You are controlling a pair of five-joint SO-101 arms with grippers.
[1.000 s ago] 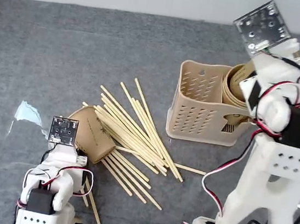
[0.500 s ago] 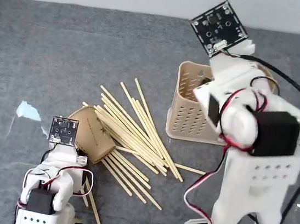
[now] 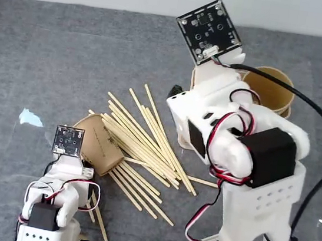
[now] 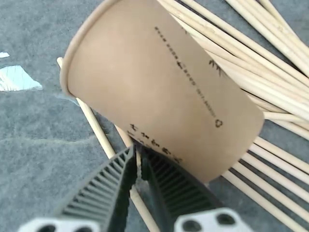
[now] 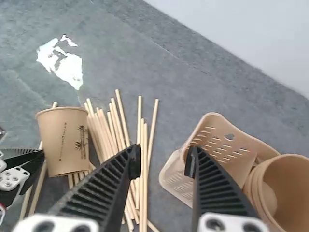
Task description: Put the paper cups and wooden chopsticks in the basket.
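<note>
I see one brown paper cup [image 3: 100, 143] lying on its side on the grey table, resting across a few sticks at the edge of the wooden chopsticks [image 3: 146, 139], which lie scattered in a loose fan of pale sticks that ends just beside the basket [image 5: 205, 150]. The basket is beige plastic with slotted walls and stands upright. At its end away from the pile I make out nested cups [image 3: 269, 90], open side up.
</note>
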